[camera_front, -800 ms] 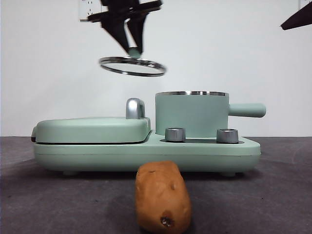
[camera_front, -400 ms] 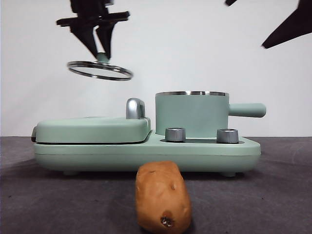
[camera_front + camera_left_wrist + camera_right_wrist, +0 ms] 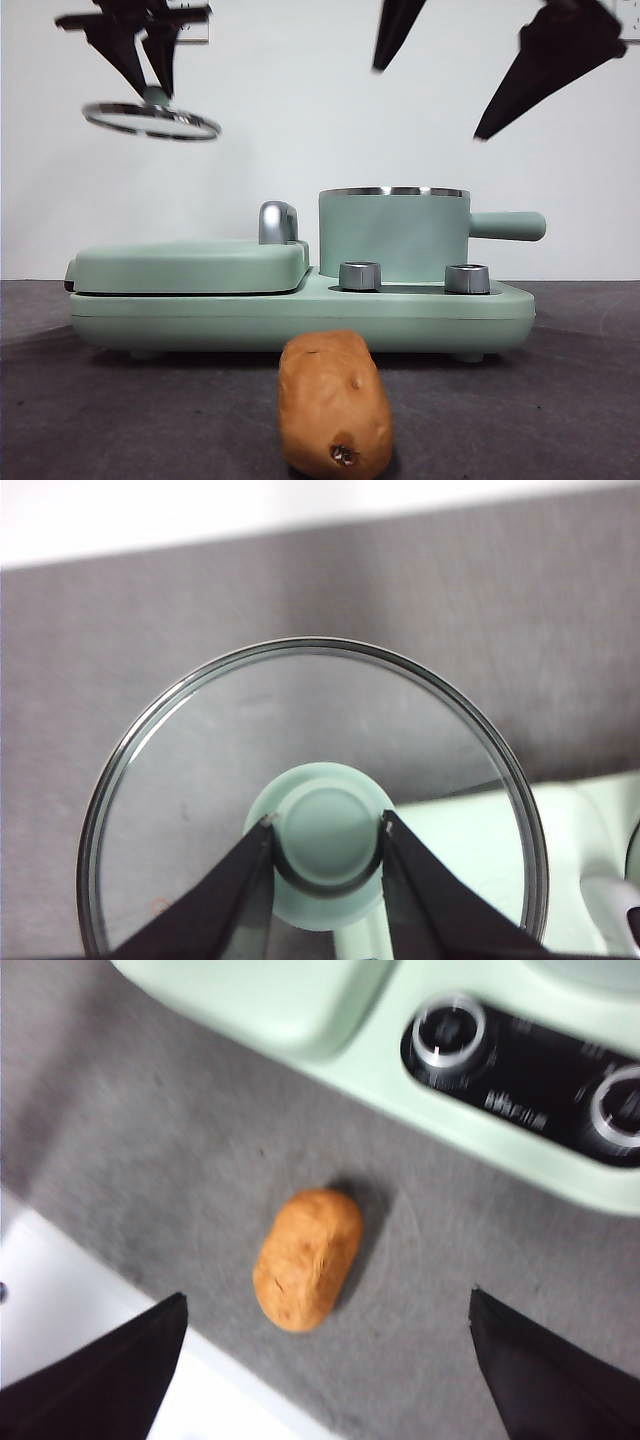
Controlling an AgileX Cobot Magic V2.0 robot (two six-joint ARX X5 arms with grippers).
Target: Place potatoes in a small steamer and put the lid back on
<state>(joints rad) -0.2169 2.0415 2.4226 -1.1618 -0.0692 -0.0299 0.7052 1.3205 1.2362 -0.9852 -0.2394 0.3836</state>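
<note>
Front view: the left claw (image 3: 150, 85) holds the glass lid (image 3: 152, 120) by its knob, high at the left above the griddle cover (image 3: 190, 265). The small steamer (image 3: 393, 235) stands open at the right. The potato (image 3: 333, 403) lies on the bench (image 3: 560, 400), near side.

Left wrist view: jaws clamped on the knob (image 3: 327, 842); glass is fragile, the knob grip seems sound.

Right wrist view: the right claw (image 3: 325, 1360) is spread wide above the potato (image 3: 307, 1258). It looks firm, rounded; grasp across its middle.
</note>
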